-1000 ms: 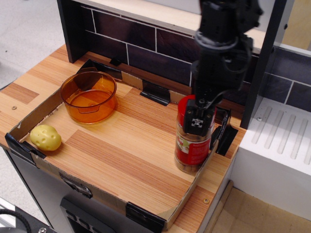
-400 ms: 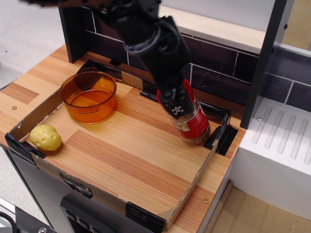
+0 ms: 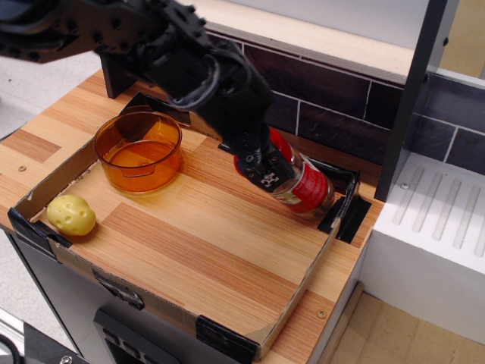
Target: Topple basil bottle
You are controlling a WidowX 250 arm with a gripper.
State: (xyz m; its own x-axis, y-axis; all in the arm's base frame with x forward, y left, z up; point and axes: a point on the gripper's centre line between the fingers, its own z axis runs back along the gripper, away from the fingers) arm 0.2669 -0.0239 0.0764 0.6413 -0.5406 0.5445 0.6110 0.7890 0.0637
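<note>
Though the tool [image 3: 267, 176] grips the basil bottle [image 3: 299, 182] near its cap, the bottle already leans steeply. What's left, I'd judge, is laying it flat on the tabletop [image 3: 189, 243].

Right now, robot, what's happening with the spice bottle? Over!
Claw clamped on basil bottle. Bottle tipped far over, cap end toward the orange bowl, base near tray's right wall. Nothing in the way. Over.

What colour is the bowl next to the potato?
The bowl is see-through orange, clearest in the observation.image view.
</note>
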